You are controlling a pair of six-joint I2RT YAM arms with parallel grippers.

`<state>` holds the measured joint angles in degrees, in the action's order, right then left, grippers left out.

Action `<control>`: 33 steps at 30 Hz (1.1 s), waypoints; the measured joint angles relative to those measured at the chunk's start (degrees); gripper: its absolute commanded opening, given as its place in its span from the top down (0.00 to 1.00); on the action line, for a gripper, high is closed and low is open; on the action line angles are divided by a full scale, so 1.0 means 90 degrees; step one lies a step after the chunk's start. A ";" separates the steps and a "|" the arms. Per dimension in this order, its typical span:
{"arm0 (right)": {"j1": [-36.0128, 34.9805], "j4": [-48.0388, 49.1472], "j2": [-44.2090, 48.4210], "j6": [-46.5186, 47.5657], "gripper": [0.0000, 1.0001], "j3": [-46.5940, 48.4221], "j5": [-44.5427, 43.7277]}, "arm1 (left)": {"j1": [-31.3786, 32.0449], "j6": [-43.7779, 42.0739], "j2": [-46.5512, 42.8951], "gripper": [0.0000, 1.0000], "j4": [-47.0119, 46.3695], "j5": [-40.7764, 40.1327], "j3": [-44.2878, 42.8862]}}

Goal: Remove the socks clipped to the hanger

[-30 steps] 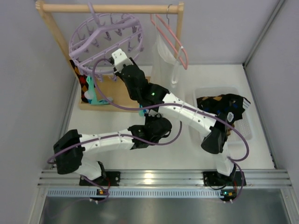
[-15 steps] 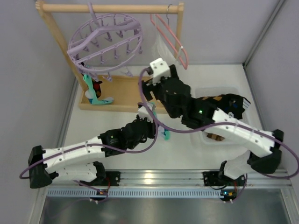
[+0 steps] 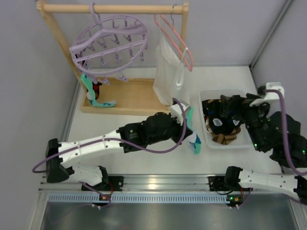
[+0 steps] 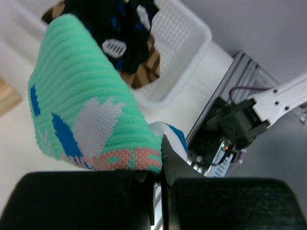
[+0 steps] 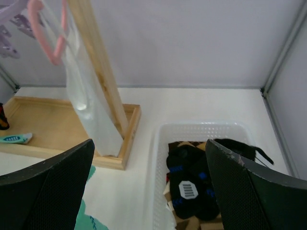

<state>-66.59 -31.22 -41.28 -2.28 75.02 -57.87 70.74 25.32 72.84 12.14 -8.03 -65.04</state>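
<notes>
Left gripper (image 4: 158, 191): jaws clenched on a teal sock (image 4: 91, 110), pinched at its salmon-banded end. The sock hangs over the desk (image 3: 158, 167) just left of the white basket (image 3: 218, 91), not in it. Right gripper (image 5: 149, 158): jaws spread wide with nothing between them, hovering above the basket. In the basket, black socks (image 3: 220, 117) with blue marks lie on top of brown argyle ones (image 3: 223, 140). The lavender hanger (image 3: 108, 45) is well left of the basket and farther back, hooked on the wooden rack (image 3: 115, 8). Another teal sock (image 3: 87, 86) and a red-black one (image 3: 98, 89) hang at the hanger's lower left edge; can't tell which clips hold them.
</notes>
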 measured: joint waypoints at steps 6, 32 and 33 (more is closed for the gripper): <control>0.0000 -0.0789 0.1056 -0.0583 0.06 -0.0012 -0.0680 | 0.0044 -0.0729 0.1659 1.00 -0.0175 0.0138 -0.2217; 0.0000 -0.1200 0.1098 -0.1256 0.01 -0.0408 -0.0869 | -0.1443 -0.1185 0.7973 0.80 0.0461 0.2319 -0.6866; 0.0000 -0.1195 0.1090 -0.1273 0.00 -0.0461 -0.0865 | -0.1447 -0.1163 0.7941 0.77 0.0500 0.2319 -0.6868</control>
<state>-66.59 -41.98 -31.46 -13.74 70.87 -65.65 57.71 14.85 144.31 16.64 12.84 -126.85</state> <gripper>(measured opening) 0.993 0.168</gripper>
